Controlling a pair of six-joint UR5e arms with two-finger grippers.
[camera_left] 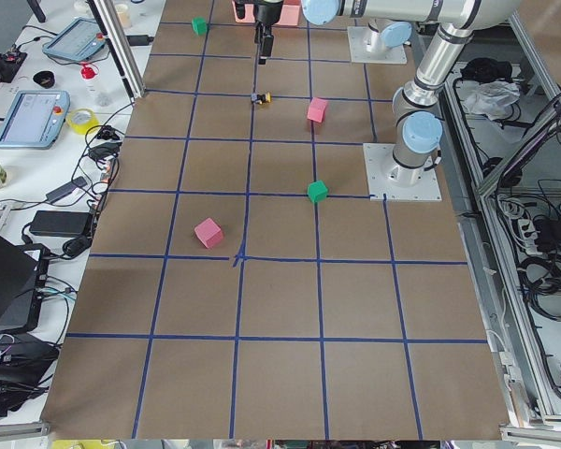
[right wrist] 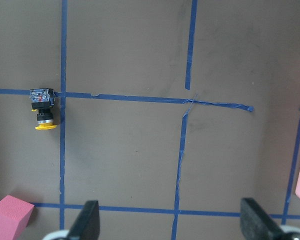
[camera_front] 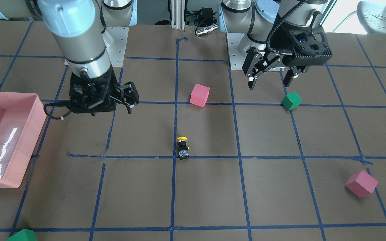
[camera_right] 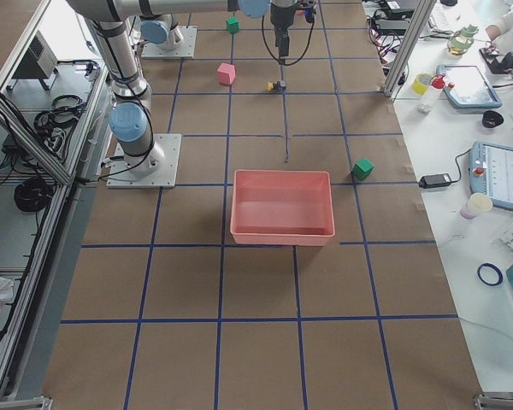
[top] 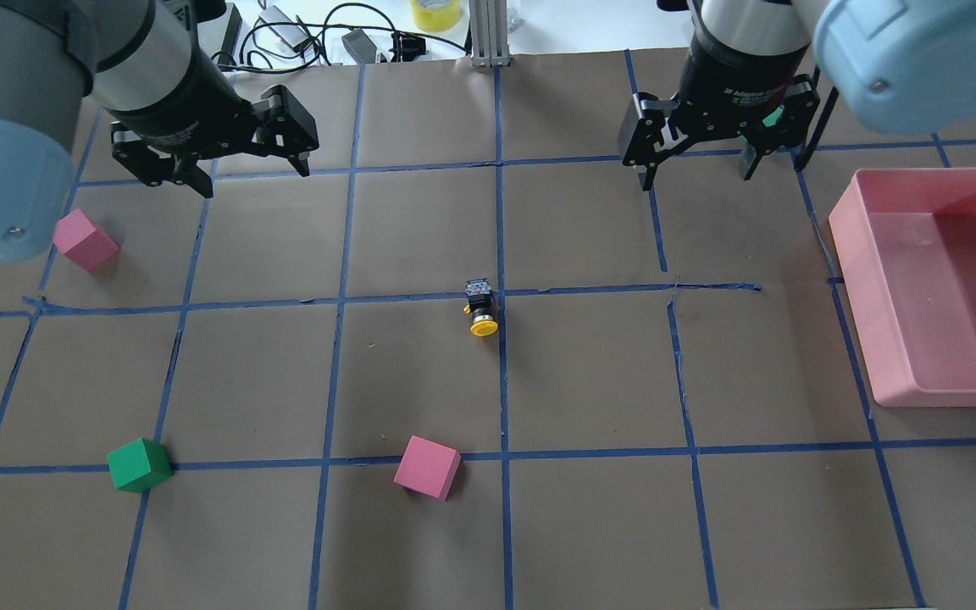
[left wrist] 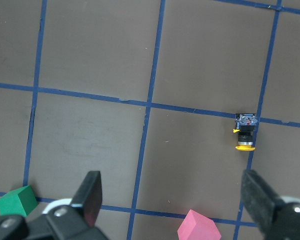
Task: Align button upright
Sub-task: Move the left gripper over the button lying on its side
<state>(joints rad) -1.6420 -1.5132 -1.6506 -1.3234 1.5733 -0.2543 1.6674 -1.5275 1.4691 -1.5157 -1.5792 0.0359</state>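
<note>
Left gripper (left wrist: 171,177), spread wide and empty, looks down on a toppled button (left wrist: 245,132).
Right gripper (right wrist: 169,204) is spread wide too, holding nothing. The button lies on its side at a blue tape (top: 501,212) crossing in the middle of the table (top: 590,364), its yellow cap toward the robot, well apart from both grippers. It looks light and rigid. The round cap could roll or slip, so the flat-sided grey base block seems the surer hold. White lettering (top: 742,89) on the right arm is too small to read.

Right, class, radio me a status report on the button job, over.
Left gripper and right gripper open, empty. Button on its side, untouched. Nearest pink cube well apart; nothing blocking.
</note>
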